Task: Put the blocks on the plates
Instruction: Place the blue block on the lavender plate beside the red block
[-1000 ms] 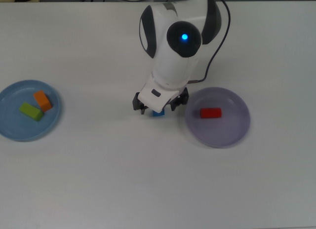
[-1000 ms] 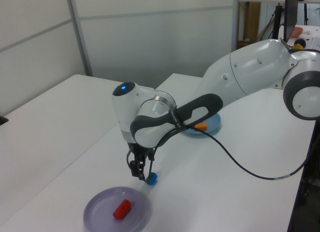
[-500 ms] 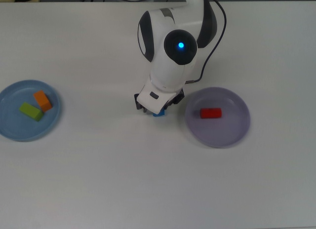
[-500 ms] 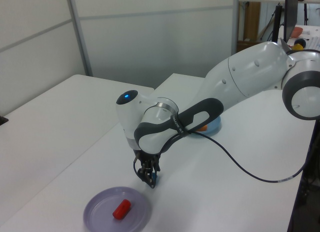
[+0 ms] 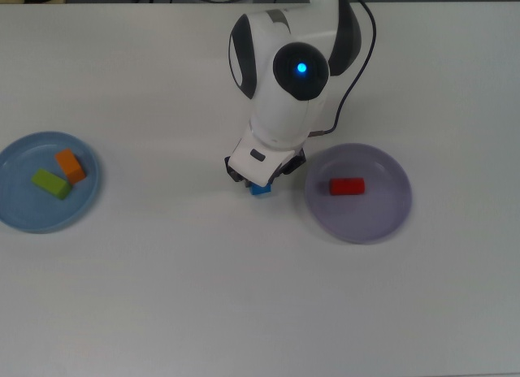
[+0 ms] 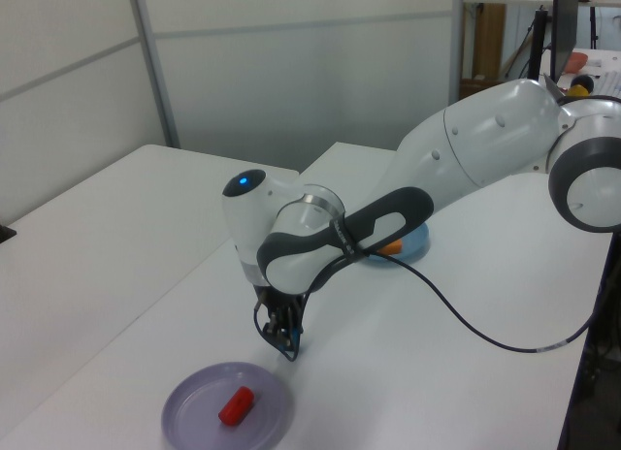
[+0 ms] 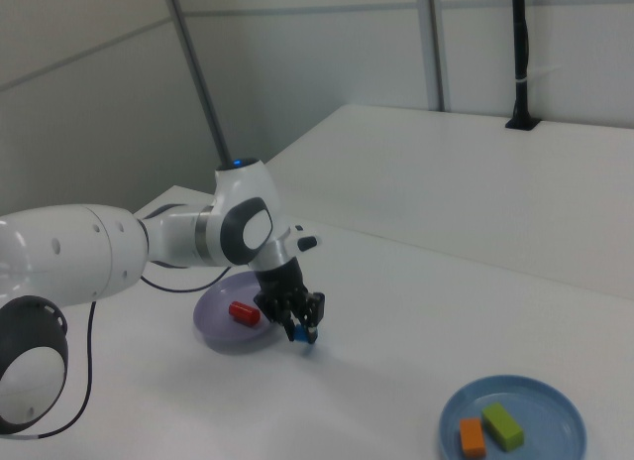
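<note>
While beside the lavender plate [image 5: 357,218], pincer [image 5: 260,184] tight around blue cube [image 5: 261,189].

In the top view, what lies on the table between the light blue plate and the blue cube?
Nothing. In the top view, the table is bare between the light blue plate and the blue cube held in the gripper.

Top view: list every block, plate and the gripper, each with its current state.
blue cube: just above the table, between the gripper's fingers.
red block: lying in the purple plate.
orange block: in the blue plate.
green block: in the blue plate.
gripper: shut on the blue cube.
</note>
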Tool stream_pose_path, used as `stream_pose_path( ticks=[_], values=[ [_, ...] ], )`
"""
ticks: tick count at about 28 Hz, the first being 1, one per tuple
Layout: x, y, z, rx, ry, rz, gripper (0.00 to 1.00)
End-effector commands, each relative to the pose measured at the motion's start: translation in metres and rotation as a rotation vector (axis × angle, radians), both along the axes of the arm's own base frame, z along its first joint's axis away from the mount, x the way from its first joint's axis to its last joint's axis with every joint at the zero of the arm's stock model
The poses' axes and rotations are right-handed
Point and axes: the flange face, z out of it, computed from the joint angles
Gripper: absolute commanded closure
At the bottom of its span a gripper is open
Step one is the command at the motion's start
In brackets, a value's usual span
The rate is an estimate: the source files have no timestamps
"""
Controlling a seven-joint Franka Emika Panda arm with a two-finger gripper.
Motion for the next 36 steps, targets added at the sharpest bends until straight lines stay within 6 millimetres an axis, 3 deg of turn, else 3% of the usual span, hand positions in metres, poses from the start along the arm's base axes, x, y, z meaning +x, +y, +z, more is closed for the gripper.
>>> stream_pose_path(
  ticks=[1, 5, 12, 15, 17, 20, 22, 26, 27, 32, 36],
  values=[
    [0.001, 0.018, 0.041, 0.065, -0.058, -0.004, 1.0],
    [-0.002, 0.056, 0.049, 0.084, -0.077, 0.003, 1.0],
    [-0.008, 0.115, 0.042, 0.108, -0.135, -0.064, 1.0],
    [-0.006, 0.129, 0.038, 0.133, -0.182, -0.088, 1.0],
    [-0.002, 0.136, 0.025, 0.148, -0.206, -0.102, 1.0],
    [0.0, 0.137, 0.022, 0.162, -0.222, -0.105, 0.99],
    [0.001, 0.136, 0.023, 0.165, -0.225, -0.107, 0.82],
    [0.001, 0.135, 0.022, 0.164, -0.224, -0.111, 0.21],
    [0.001, 0.135, 0.024, 0.162, -0.228, -0.107, 0.0],
    [0.001, 0.135, 0.031, 0.164, -0.236, -0.107, 0.0],
    [-0.001, 0.126, 0.053, 0.149, -0.237, -0.116, 0.0]
  ],
)
